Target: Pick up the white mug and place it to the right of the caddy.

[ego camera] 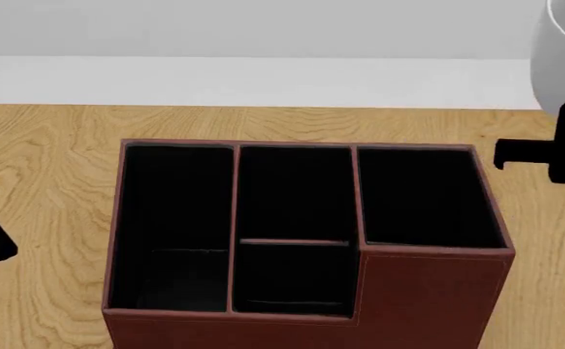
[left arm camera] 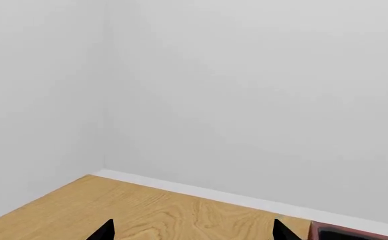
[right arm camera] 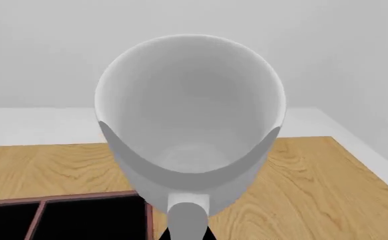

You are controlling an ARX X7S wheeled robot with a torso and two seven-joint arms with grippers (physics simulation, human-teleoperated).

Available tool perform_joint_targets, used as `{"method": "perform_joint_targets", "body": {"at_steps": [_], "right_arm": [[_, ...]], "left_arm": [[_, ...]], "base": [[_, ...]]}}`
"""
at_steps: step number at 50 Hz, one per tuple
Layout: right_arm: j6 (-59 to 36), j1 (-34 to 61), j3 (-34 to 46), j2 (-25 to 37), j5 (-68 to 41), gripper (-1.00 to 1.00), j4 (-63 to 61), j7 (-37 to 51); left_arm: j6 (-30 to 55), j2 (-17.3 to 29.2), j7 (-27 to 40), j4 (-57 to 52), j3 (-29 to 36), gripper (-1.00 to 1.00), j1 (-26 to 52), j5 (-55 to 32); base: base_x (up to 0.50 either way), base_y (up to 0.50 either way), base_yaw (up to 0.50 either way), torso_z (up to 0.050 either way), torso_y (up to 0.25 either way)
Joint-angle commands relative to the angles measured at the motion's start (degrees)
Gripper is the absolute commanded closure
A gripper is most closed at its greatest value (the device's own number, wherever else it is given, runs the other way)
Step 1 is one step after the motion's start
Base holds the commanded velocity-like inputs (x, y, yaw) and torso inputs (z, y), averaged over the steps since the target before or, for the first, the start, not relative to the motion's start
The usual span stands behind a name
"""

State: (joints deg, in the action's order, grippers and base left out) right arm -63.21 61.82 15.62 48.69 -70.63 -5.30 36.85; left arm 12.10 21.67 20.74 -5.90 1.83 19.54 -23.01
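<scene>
Left wrist view: left tool [left arm camera: 192,231] shows only two dark fingertips, set wide apart with nothing between them, so released; below lies the wooden surface [left arm camera: 147,212], with one corner of the caddy [left arm camera: 353,233] at the edge and a white wall behind. Head view: caddy [ego camera: 307,233] stands upright mid-surface, all four black compartments bare; white mug [ego camera: 563,54] shows partly at the upper right corner, raised above the surface [ego camera: 49,160] beyond the caddy's right rear corner, with the dark body of the right tool [ego camera: 554,153] just beneath it. Right wrist view: white mug [right arm camera: 190,125] fills the frame, mouth toward the camera and empty, its handle nearest the lens; the right tool's fingers are largely hidden, but appear clenched on the handle. Status, as judged: pickup done, mug carried aloft near the right of the caddy [right arm camera: 67,215]; lowering, setting down and release remain.
</scene>
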Motion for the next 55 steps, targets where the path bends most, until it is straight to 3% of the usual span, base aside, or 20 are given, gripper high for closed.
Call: {"method": "perform_joint_targets", "body": {"at_steps": [1, 24, 55], "right_arm": [[1.16, 1.4, 1.08, 1.06, 4.5, 1.0, 4.19, -3.29], [7.01, 3.53, 6.5, 0.68, 13.74, 1.0, 14.78, -11.72], [16.15, -3.83, 8.72, -1.5, 17.67, 1.0, 24.94, -18.83]], "left_arm": [[-1.12, -0.47, -0.35, 2.94, 1.13, -1.0, 1.34, 1.26], [-4.38, -1.5, -1.05, 10.3, 3.94, -1.0, 3.94, 4.87], [-7.03, -2.54, -2.35, 17.09, 6.07, -1.0, 6.02, 6.41]], "base": [[0.0, 0.0, 0.0, 0.0, 0.0], [0.0, 0.0, 0.0, 0.0, 0.0], [0.0, 0.0, 0.0, 0.0, 0.001]]}}
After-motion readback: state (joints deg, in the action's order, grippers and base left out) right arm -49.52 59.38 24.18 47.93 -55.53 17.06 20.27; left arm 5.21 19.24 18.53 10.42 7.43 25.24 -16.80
